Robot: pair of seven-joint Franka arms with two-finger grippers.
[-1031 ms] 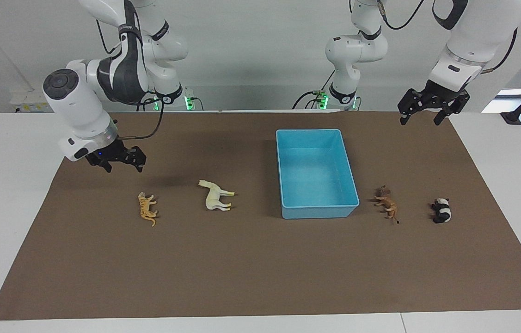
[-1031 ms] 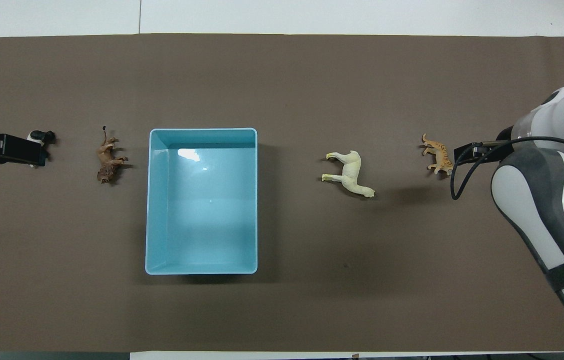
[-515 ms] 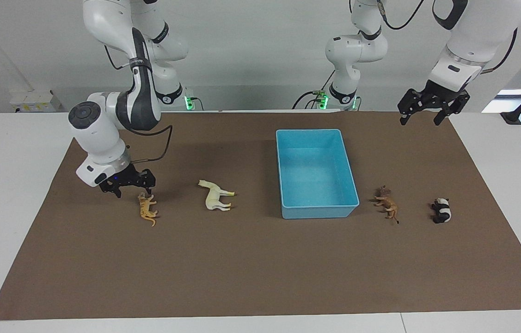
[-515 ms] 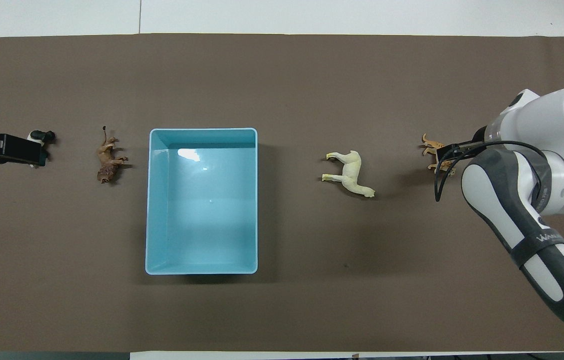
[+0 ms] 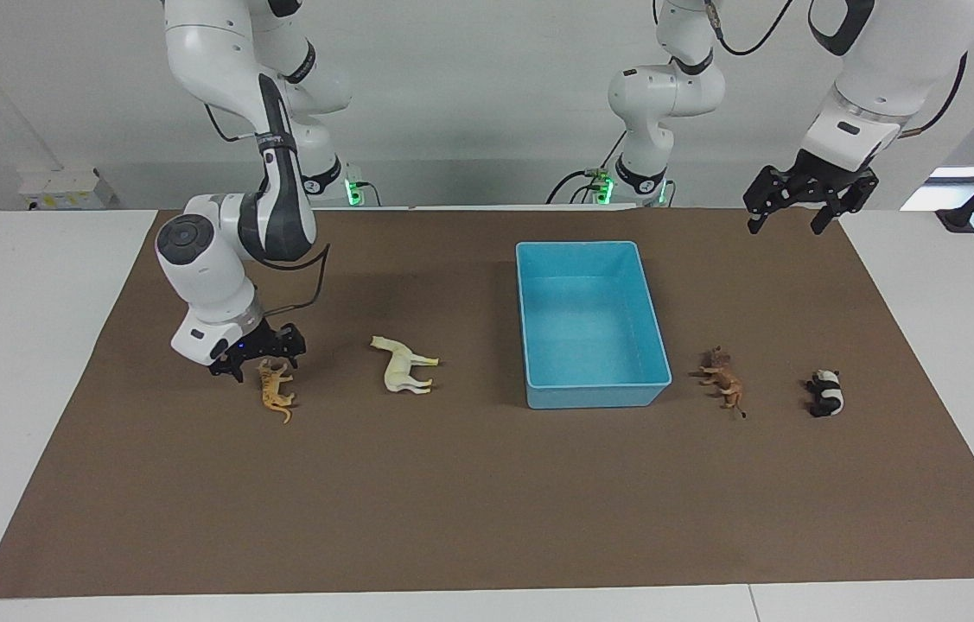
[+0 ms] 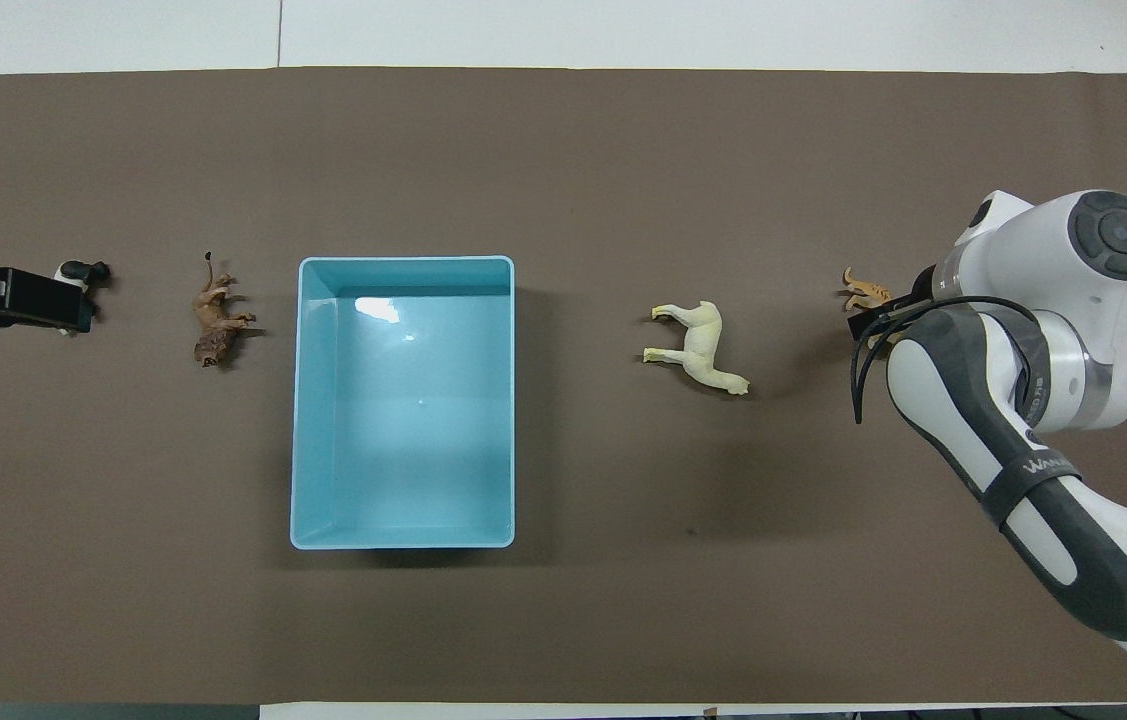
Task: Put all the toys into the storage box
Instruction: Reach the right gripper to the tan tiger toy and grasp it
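Lying on its side on the brown mat (image 5: 487, 501), the tiger (image 5: 276, 390) sits just under the right gripper (image 5: 262, 365), fingers spread to straddle it. Horse (image 5: 403, 365), lion (image 5: 723, 380) and panda (image 5: 824, 393) flank the empty box (image 5: 530, 302). The left gripper (image 5: 789, 216) waits open above the mat.

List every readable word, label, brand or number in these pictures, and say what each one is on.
"WAN...": partial white lettering on the dark band of the right arm's forearm in the overhead view; the rest is cut off and cannot be read.
No other text shows: none on the storage box, the four toys or the brown mat.
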